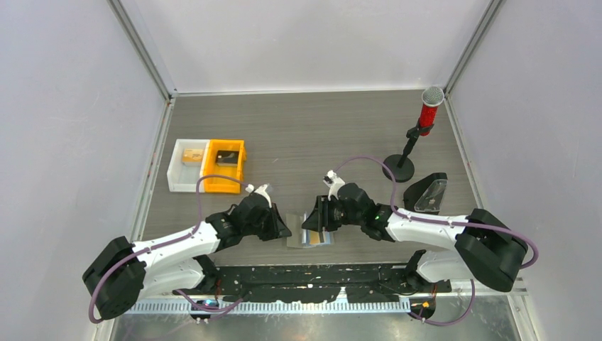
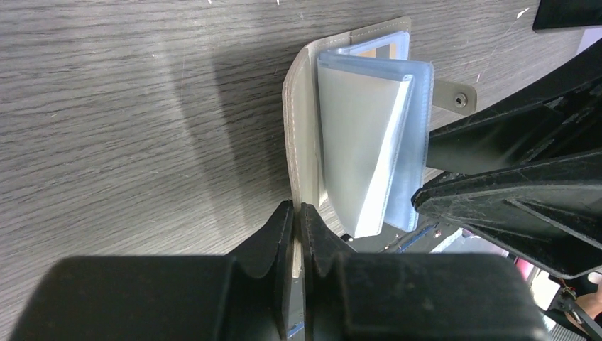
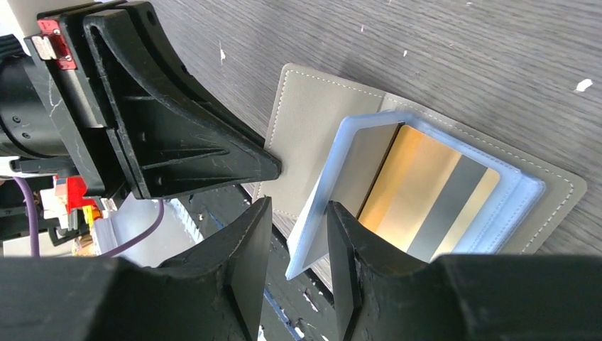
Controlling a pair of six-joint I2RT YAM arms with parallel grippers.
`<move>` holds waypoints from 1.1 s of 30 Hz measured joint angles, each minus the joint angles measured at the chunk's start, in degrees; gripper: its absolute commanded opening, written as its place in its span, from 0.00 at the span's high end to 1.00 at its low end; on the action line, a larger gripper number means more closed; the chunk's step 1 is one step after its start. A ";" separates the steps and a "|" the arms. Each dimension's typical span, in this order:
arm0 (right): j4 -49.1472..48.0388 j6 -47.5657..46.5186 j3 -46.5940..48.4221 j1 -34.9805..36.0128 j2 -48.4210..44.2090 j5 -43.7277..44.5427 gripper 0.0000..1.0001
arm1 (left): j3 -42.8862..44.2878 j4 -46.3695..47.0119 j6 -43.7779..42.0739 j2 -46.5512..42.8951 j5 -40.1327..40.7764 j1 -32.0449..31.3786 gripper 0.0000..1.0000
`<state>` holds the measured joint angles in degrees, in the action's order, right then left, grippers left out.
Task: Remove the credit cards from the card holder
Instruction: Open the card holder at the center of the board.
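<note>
The grey card holder (image 1: 297, 242) lies spread near the table's front edge, between both grippers. My left gripper (image 2: 297, 207) is shut on the edge of the holder's grey cover (image 2: 302, 128). Light blue sleeves holding the credit cards (image 2: 362, 142) fan up from it. In the right wrist view one raised light blue leaf (image 3: 319, 213) stands between the jaws of my right gripper (image 3: 299, 213). It is close to the right finger, and a clear gap remains on the other side. An orange and grey striped card (image 3: 426, 192) lies flat in the sleeve behind.
An orange bin (image 1: 226, 167) and a white bin (image 1: 187, 167) stand at the left. A red microphone on its stand (image 1: 415, 135) and a black wedge stand (image 1: 428, 192) are at the right. The black base rail (image 1: 312, 284) runs just below the holder.
</note>
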<state>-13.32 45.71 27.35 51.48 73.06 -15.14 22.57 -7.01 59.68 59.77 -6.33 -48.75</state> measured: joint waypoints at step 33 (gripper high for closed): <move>-7.50 1.49 2.82 4.39 13.86 -1.77 0.51 | 1.60 -11.13 -0.90 -9.57 8.22 0.00 0.55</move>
<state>-20.82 47.20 30.17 55.88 86.91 -16.91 24.16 -18.13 58.78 50.19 1.89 -48.75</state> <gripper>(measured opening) 0.483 0.546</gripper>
